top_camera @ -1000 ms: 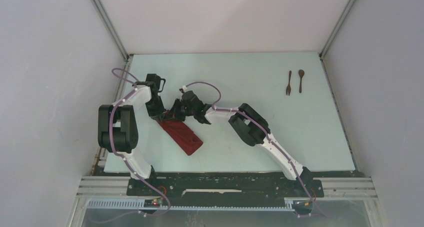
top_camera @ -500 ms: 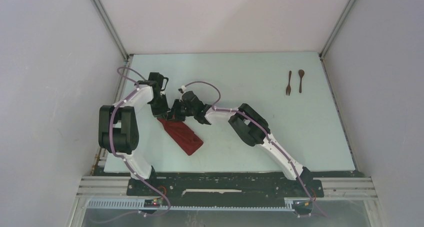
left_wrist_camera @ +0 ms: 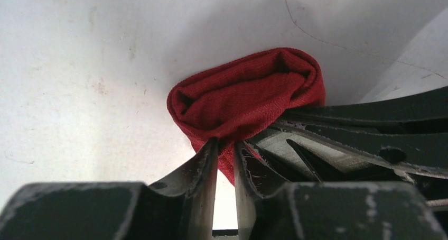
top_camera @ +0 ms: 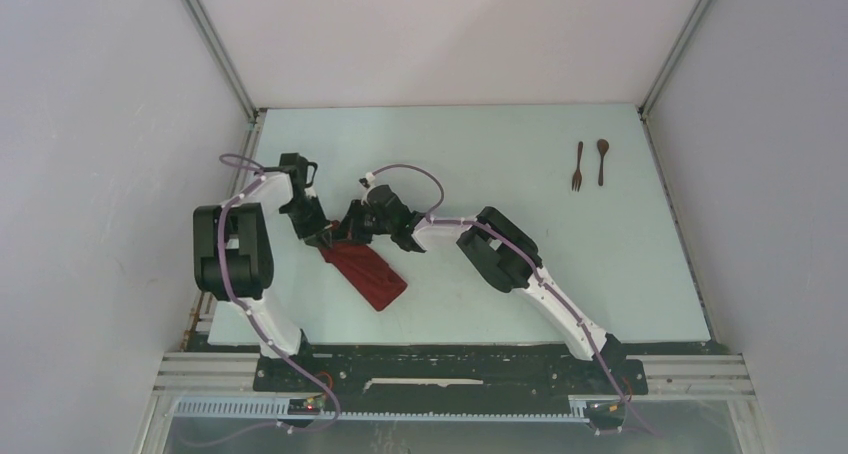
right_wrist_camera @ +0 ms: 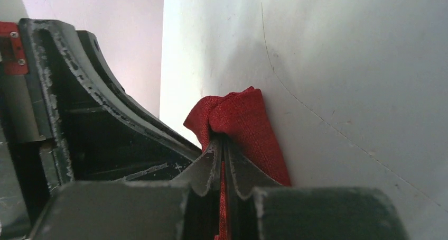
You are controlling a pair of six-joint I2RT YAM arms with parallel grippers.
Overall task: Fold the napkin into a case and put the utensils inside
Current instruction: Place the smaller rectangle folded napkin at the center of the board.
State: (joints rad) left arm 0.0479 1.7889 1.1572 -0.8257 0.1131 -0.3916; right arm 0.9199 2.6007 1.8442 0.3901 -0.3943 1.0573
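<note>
Folded red napkin (left_wrist_camera: pixel 248 92) end at the slightly open left gripper (left_wrist_camera: pixel 225 147) fingers; pale table (left_wrist_camera: pixel 79 65) beneath.

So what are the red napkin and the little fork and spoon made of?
The napkin: matte woven fabric, perhaps cotton or linen; its threads show close up and it folds softly. The fork and spoon: dark brown, matte, likely wood, but too small to confirm.

The left arm (top_camera: pixel 266 189) and right arm (top_camera: pixel 560 309) are white shells with bulky black joint housings (top_camera: pixel 232 259), each trailed by a thin purple cable (top_camera: pixel 404 165). The left tool (left_wrist_camera: pixel 226 145) and right tool (right_wrist_camera: pixel 222 145) have dark curved fingers (left_wrist_camera: pixel 201 166), seemingly scuffed pale along the edges.
</note>
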